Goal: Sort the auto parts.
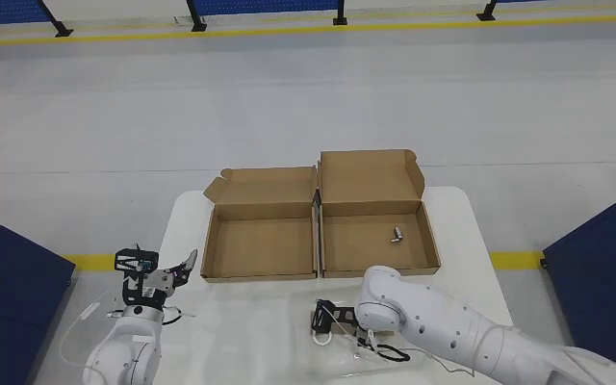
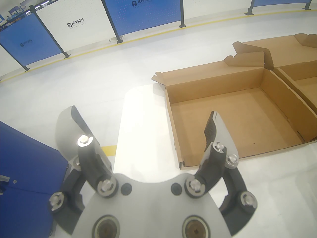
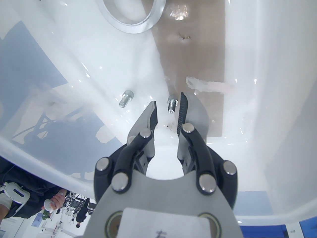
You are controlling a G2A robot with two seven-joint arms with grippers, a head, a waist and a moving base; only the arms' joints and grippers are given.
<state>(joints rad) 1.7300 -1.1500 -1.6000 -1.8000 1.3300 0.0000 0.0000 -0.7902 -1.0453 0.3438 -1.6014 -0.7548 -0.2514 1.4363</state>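
White table [image 1: 250,308], left edge: left jaws wide open by box [image 1: 260,245]; right jaws open around bolt [image 3: 171,103].

**Matt card, bright metal**

The left box [image 1: 258,248] and right box [image 1: 371,241] are plain brown cardboard, matt, with raw cut edges; the table [image 1: 250,318] is white, smooth and glossy; one bolt [image 3: 125,98] and the second bolt [image 3: 172,103] are bright, polished metal with threaded shanks; the ring [image 3: 131,27] is duller, satin-finished metal; the left gripper [image 2: 143,113] and right gripper [image 3: 168,100] have bare silvery metal fingers faced with black ribbed pads [image 2: 209,132].
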